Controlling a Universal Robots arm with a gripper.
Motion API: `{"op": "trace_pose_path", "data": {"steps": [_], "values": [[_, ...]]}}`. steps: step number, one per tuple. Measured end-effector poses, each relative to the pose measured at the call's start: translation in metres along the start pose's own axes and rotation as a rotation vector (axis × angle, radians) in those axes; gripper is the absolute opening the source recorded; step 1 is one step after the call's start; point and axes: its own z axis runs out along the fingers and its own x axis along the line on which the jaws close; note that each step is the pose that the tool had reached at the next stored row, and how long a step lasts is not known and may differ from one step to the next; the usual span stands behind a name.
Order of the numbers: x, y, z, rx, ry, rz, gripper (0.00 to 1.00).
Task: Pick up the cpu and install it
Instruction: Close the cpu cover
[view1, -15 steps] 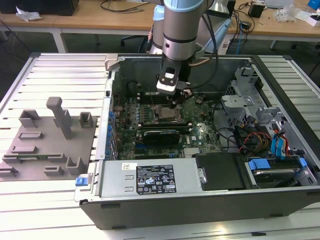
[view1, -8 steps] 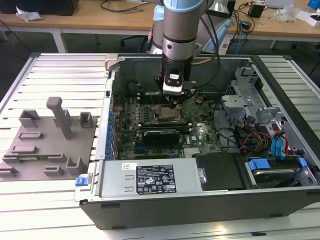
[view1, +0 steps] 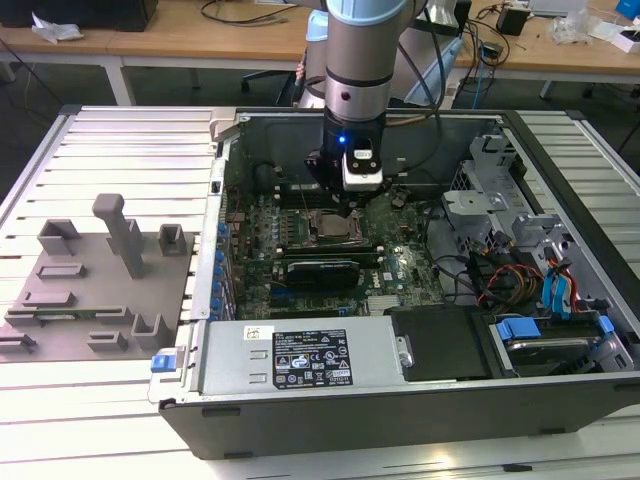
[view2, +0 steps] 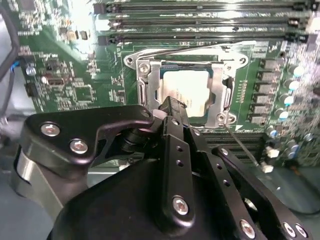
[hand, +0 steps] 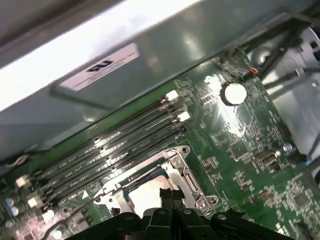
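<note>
Where the computer case (view1: 400, 425) lies open in the exterior view, a black label (view1: 310, 358) at its six o'clock is printed too small to be read. Over the green motherboard (view1: 400, 262), the gripper (view2: 172, 106) is held, fingers together, over the socket (view2: 150, 75), within which the cpu (view2: 192, 87) is laid flat.

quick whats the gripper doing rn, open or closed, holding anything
Gripper: fingers closed together, holding nothing; the tips hang over the cpu, which lies in the motherboard socket.
</note>
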Motion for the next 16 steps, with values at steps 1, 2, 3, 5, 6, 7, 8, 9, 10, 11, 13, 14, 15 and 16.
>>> {"op": "trace_pose_path", "data": {"steps": [1,2,3,5,6,7,8,9,10,11,13,14,15,16], "values": [[0.0,0.0,0.0001,-0.0009,-0.0001,-0.027,0.11],[0.0,0.0,0.0001,-0.0014,-0.0001,-0.042,0.11],[0.0,0.0,0.0003,-0.0027,-0.0001,-0.077,0.11],[0.0001,-0.0001,0.0008,-0.0043,-0.0002,-0.126,0.11],[0.0001,-0.0001,0.0013,-0.0055,-0.0002,-0.162,0.11],[0.0001,0.0,0.0017,-0.0064,-0.0002,-0.187,0.11],[0.0001,0.0,0.0018,-0.0069,-0.0002,-0.202,0.11],[0.0001,-0.0001,0.0022,-0.0081,-0.0003,-0.238,0.11],[0.0001,0.0,0.0025,-0.009,-0.0003,-0.264,0.11],[0.0001,0.0,0.0027,-0.0097,-0.0003,-0.284,0.11],[0.0001,0.0,0.0032,-0.0113,-0.0003,-0.33,0.11],[0.0001,-0.0001,0.0034,-0.012,-0.0004,-0.355,0.11],[0.0001,0.0,0.0036,-0.0128,-0.0004,-0.375,0.11],[0.0001,0.0,0.0037,-0.0134,-0.0004,-0.392,0.11]]}}
